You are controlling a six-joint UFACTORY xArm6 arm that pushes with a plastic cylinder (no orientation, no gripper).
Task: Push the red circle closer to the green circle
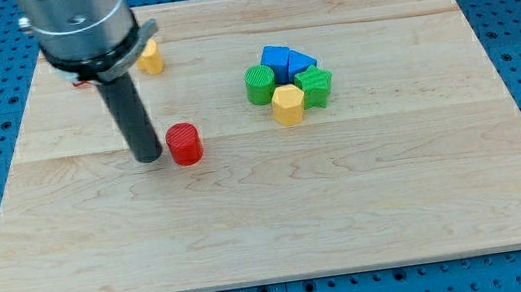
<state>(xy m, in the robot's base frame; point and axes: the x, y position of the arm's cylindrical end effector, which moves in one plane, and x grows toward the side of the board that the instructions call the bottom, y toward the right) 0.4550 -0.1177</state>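
The red circle (184, 143) stands on the wooden board left of centre. My tip (149, 158) rests on the board just to the red circle's left, almost touching it. The green circle (260, 85) stands to the upper right, at the left end of a tight cluster of blocks. A stretch of bare board lies between the red circle and the green circle.
The cluster holds two blue blocks (276, 59) (300, 61), a green star-like block (314, 86) and a yellow hexagon (287, 104). A yellow block (149, 58) sits near the view's top left, partly behind the arm. A red piece (83, 82) peeks out left of the rod. The wooden board (397, 188) lies on a blue pegboard.
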